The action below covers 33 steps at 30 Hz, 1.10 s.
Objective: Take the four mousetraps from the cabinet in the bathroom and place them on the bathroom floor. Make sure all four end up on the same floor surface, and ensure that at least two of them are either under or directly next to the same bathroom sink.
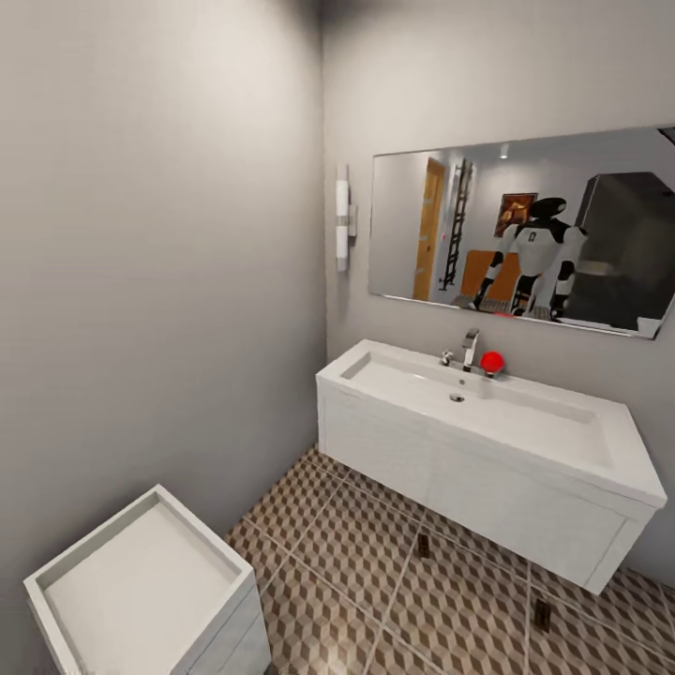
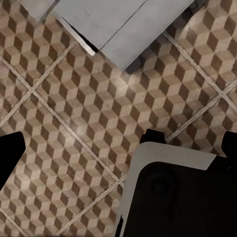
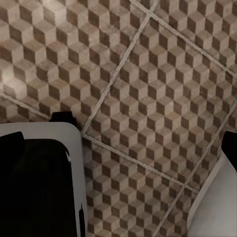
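the left gripper point(image 2: 118, 148), its dark fingertips at the frame edges and set wide apart with nothing between them, hangs over the bathroom floor point(image 2: 74, 108); the right gripper point(image 3: 123, 145) is likewise spread and empty above the cube-patterned tiles. ahead, two mousetraps lie on the floor by the white vanity: one point(image 1: 423, 546) under its front edge, another point(image 1: 541, 614) just in front. the bathroom sink point(image 1: 487, 412) sits beneath a mirror point(image 1: 520, 230).

Two mousetraps point(image 1: 424, 546) point(image 1: 542, 614) lie on the bathroom floor point(image 1: 356, 581) under the bathroom sink point(image 1: 487, 412).
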Motion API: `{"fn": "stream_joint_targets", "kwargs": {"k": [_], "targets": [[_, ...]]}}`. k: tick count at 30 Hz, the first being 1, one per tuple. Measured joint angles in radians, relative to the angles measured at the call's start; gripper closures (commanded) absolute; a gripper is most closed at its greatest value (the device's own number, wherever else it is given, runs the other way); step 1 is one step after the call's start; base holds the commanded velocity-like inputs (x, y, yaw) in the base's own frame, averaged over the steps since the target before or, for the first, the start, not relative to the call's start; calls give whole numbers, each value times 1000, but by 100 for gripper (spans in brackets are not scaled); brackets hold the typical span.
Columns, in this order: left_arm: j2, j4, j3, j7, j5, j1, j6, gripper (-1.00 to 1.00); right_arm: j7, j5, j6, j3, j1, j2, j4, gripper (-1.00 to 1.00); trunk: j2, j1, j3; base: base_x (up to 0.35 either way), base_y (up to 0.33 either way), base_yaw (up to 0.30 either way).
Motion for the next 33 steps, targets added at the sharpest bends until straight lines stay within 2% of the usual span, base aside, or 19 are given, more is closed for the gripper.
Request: {"fn": "stream_joint_targets", "kwargs": {"k": [33], "targets": [[-10, 1, 0, -1, -1, 15, 1, -100, 0, 0, 1, 0, 0, 0, 0, -100, 0, 0, 0, 0, 0, 276]]}}
